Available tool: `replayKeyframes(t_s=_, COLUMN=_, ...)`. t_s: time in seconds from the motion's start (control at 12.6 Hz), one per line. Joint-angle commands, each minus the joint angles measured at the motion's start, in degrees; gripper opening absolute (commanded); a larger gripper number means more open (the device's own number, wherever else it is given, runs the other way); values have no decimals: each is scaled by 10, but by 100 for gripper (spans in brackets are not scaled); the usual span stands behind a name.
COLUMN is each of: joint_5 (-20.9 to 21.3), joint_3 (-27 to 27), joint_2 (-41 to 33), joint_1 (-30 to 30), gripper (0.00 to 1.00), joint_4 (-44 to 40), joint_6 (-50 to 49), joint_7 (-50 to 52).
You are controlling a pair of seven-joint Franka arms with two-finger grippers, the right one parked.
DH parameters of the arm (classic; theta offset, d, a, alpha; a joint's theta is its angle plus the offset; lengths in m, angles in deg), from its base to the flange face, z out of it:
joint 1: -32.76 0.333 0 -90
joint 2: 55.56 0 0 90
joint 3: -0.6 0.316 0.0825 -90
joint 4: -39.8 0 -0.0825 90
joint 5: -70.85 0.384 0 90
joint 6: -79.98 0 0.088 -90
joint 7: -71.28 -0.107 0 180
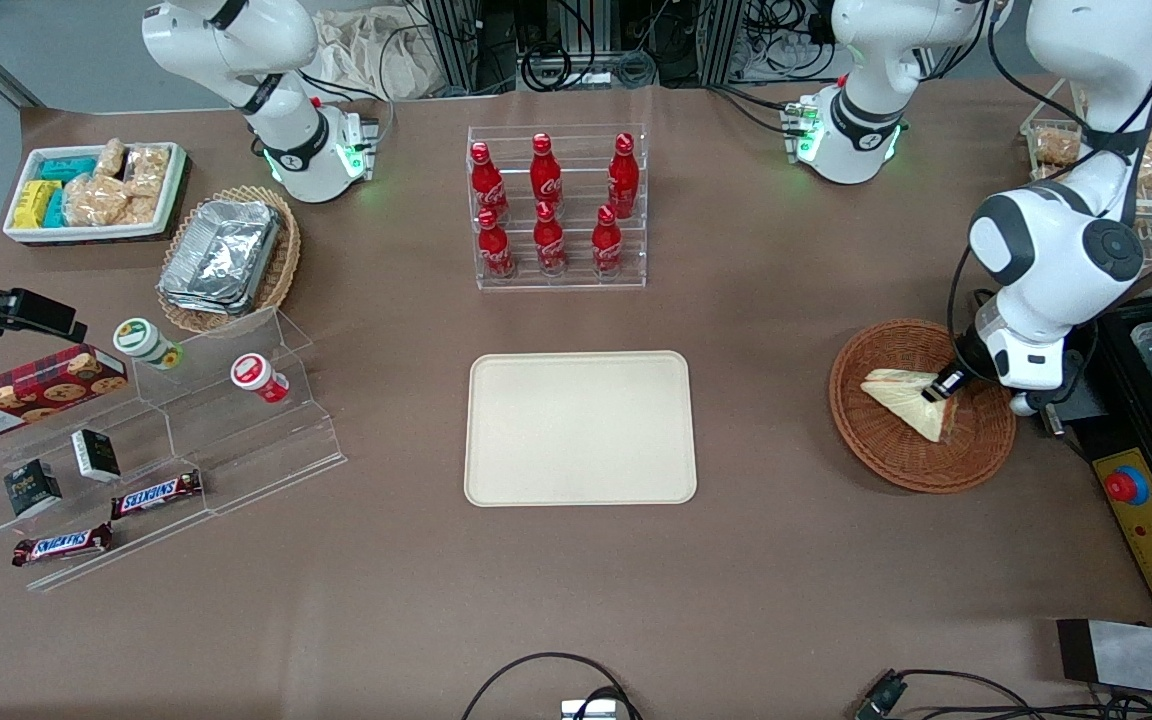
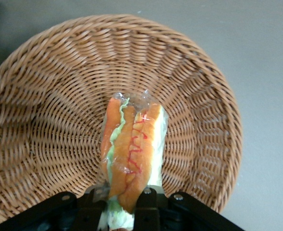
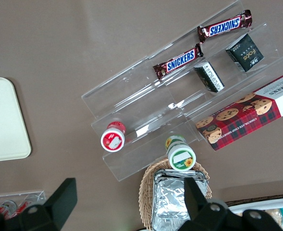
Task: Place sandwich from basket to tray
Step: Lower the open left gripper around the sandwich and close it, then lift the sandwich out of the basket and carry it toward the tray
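end effector (image 2: pixel 124 199) is sitting down in the round reddish-brown wicker basket (image 2: pixel 50 120), fingers clamping the clear-wrapped triangular white-bread sandwich (image 2: pixel 131 154) in there

our left arm bends down steeply from its elbow, and our gripper (image 1: pixel 946 392) hangs low over the wicker basket, fingers (image 2: pixel 148 204) pinched close.
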Motion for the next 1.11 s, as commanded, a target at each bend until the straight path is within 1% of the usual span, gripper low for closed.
replayKeyframes(t_s=0.0, joint_5=57, joint_3=2, joint_2=-32, joint_1=-1, gripper=2, joint_4=-27, joint_6=-65, joint_7=-41)
replayKeyframes(t_s=0.08, joint_5=109, joint_3=1, joint_2=-37, joint_1=-1, gripper=3, joint_4=-45, joint_6=-100, joint_7=-43)
replayKeyframes(t_s=0.16, joint_5=147, joint_3=-1, joint_2=-40, joint_1=-2, gripper=4, joint_4=-68, joint_6=-142, joint_7=-46)
replayKeyframes(t_s=0.24, joint_5=172, joint_3=-14, joint_2=-41, joint_1=-3, gripper=4, joint_4=-92, joint_6=-176, joint_7=-62)
replayKeyframes(t_s=0.32, joint_5=182, joint_3=-36, joint_2=-41, joint_1=-2, gripper=4, joint_4=-121, joint_6=-215, joint_7=-96)
replayKeyframes(t_s=0.4, joint_5=182, joint_3=-48, joint_2=-41, joint_1=-2, gripper=4, joint_4=-149, joint_6=-248, joint_7=-115)
replayKeyframes(t_s=0.63, joint_5=182, joint_3=-106, joint_2=-43, joint_1=-2, gripper=4, joint_4=-195, joint_6=-317, joint_7=-119)
replayKeyframes(t_s=1.03, joint_5=181, joint_3=-197, joint_2=-41, joint_1=-2, gripper=3, joint_4=-224, joint_6=-340, joint_7=-101)
